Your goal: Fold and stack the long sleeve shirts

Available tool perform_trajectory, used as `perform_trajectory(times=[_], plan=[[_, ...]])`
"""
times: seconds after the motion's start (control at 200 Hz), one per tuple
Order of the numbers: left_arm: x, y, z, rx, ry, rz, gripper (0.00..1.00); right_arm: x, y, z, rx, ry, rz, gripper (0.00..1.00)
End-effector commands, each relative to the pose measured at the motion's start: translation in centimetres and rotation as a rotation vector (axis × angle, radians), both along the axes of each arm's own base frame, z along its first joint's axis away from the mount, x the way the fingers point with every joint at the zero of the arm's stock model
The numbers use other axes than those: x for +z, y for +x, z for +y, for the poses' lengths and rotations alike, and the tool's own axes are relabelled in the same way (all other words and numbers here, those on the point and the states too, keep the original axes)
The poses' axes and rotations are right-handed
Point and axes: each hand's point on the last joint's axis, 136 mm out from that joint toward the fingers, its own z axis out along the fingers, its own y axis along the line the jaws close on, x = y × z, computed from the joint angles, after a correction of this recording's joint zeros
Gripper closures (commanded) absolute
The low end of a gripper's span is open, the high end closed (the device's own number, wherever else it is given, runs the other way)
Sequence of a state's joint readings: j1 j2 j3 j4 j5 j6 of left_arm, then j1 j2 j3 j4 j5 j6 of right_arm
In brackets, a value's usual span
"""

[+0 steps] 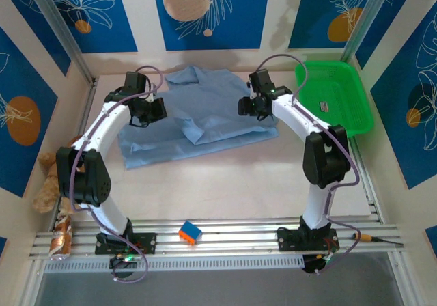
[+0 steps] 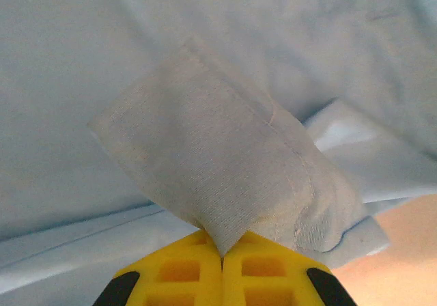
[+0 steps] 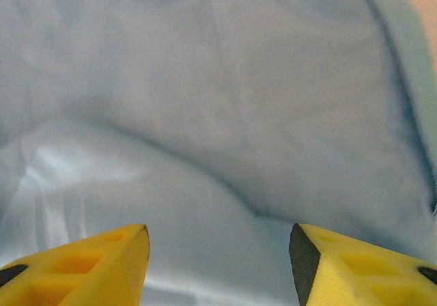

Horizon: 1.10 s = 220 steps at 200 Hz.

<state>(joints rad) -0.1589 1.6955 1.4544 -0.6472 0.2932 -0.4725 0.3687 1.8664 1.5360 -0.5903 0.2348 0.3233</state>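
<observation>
Cloth of the shirt [image 1: 205, 104] is pinched between the jaws of the left gripper [image 2: 222, 255]. The right gripper [image 3: 218, 238] hovers above it, jaws spread.

Counter [image 1: 225, 190]: pale, flat surface, bounded by an aluminium rail [image 1: 232, 241] along the near edge.
Light blue shirt [image 1: 205, 125]: lies on the far half of the counter, collar toward the far wall, body spread flat, one fold of fabric raised near its middle.
Green basket [image 1: 341, 87]: stands at the far right corner, just beside the shirt.
Orange-and-blue block [image 1: 190, 232]: rests on the rail, between the two arm bases
</observation>
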Motion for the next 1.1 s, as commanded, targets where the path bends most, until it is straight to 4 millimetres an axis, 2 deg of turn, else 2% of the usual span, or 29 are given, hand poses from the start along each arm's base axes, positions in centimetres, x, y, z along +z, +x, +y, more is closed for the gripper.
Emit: perform_trajectory(times=[0.0, 0.065, 0.195, 0.36, 0.49, 0.6, 0.695, 0.905, 1.095], plan=[[4.8, 2.1, -2.4, 0.009, -0.218, -0.110, 1.00, 1.1, -3.2, 1.1, 0.046, 0.083, 0.021, 0.45], [5.5, 3.0, -2.8, 0.026, -0.261, -0.131, 0.99, 0.9, -4.9, 1.4, 0.070, 0.108, 0.018, 0.46], [5.6, 4.6, -2.9, 0.077, -0.302, -0.149, 0.98, -1.5, -7.8, 1.3, 0.074, 0.150, 0.079, 0.53], [5.9, 6.9, -3.6, 0.124, -0.399, -0.180, 0.98, -4.8, -8.5, 1.9, 0.077, 0.146, 0.156, 0.60], [6.9, 8.3, -5.0, 0.123, -0.479, -0.204, 0.97, -6.9, -6.6, 0.8, 0.000, 0.076, 0.202, 0.65], [7.5, 8.6, -6.5, 0.078, -0.489, -0.208, 0.97, -7.8, -3.8, -0.9, -0.104, 0.056, 0.202, 0.65], [7.5, 8.6, -7.0, 0.065, -0.498, -0.206, 0.96, -8.4, -1.4, -2.2, -0.184, 0.072, 0.194, 0.65], [7.0, 7.5, -7.2, 0.038, -0.487, -0.185, 0.96, -8.8, 2.5, -3.9, -0.293, 0.142, 0.171, 0.64], [6.3, 5.7, -6.9, 0.033, -0.481, -0.162, 0.95, -9.8, 3.5, -4.0, -0.308, 0.181, 0.203, 0.64]])
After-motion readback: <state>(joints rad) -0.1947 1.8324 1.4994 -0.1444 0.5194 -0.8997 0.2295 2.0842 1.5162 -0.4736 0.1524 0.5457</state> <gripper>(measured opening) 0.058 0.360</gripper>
